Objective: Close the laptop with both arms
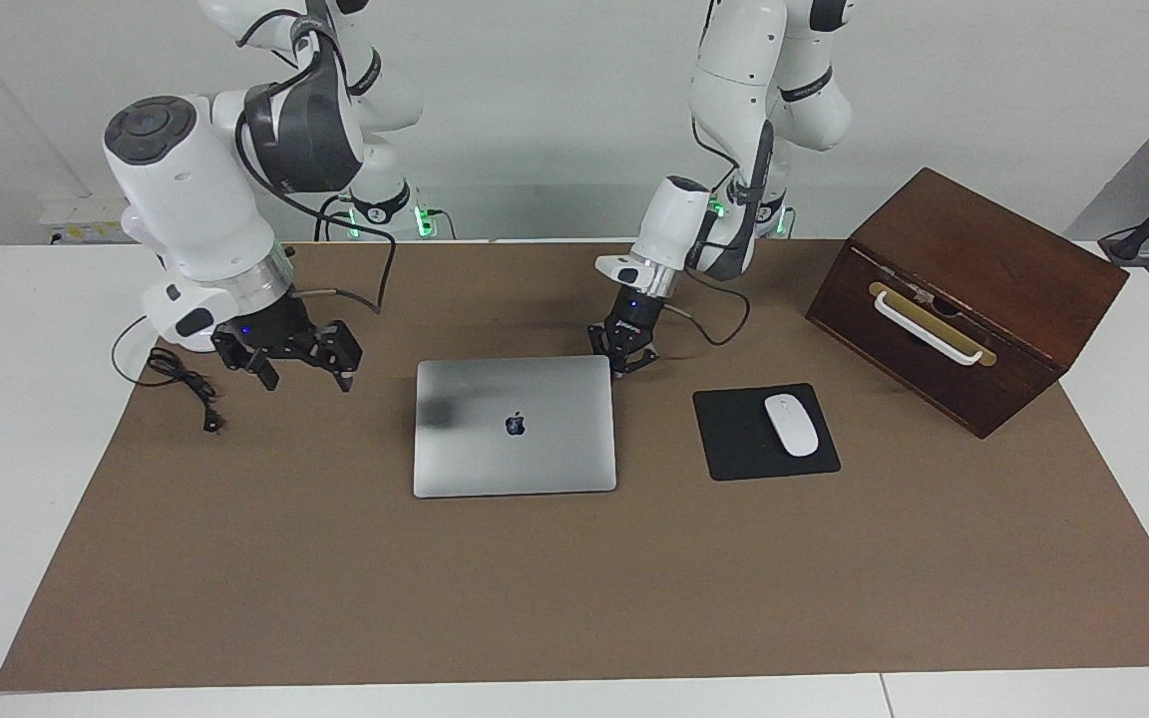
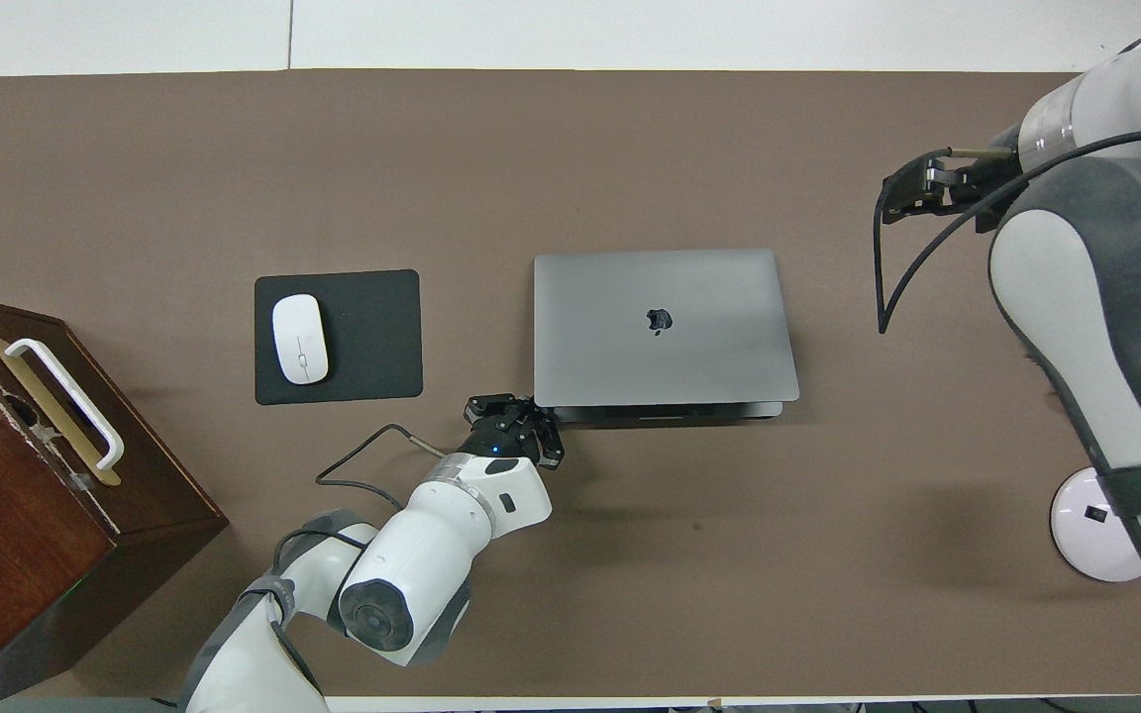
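The silver-grey laptop (image 1: 535, 449) (image 2: 689, 347) lies slightly open on the brown mat, its logo facing up. My left gripper (image 1: 622, 363) (image 2: 523, 414) is shut and hangs low right beside the laptop's corner that is nearest the robots, toward the left arm's end. I cannot tell if it touches that corner. My right gripper (image 1: 303, 375) (image 2: 895, 198) is open and holds nothing. It hangs above the mat well off the laptop, toward the right arm's end of the table.
A black mouse pad (image 1: 734, 444) (image 2: 372, 337) with a white mouse (image 1: 792, 425) (image 2: 299, 339) lies beside the laptop. A brown wooden box (image 1: 963, 299) (image 2: 36, 475) stands at the left arm's end. A white lamp base (image 2: 1090, 525) and its black cord (image 1: 186, 384) lie under the right arm.
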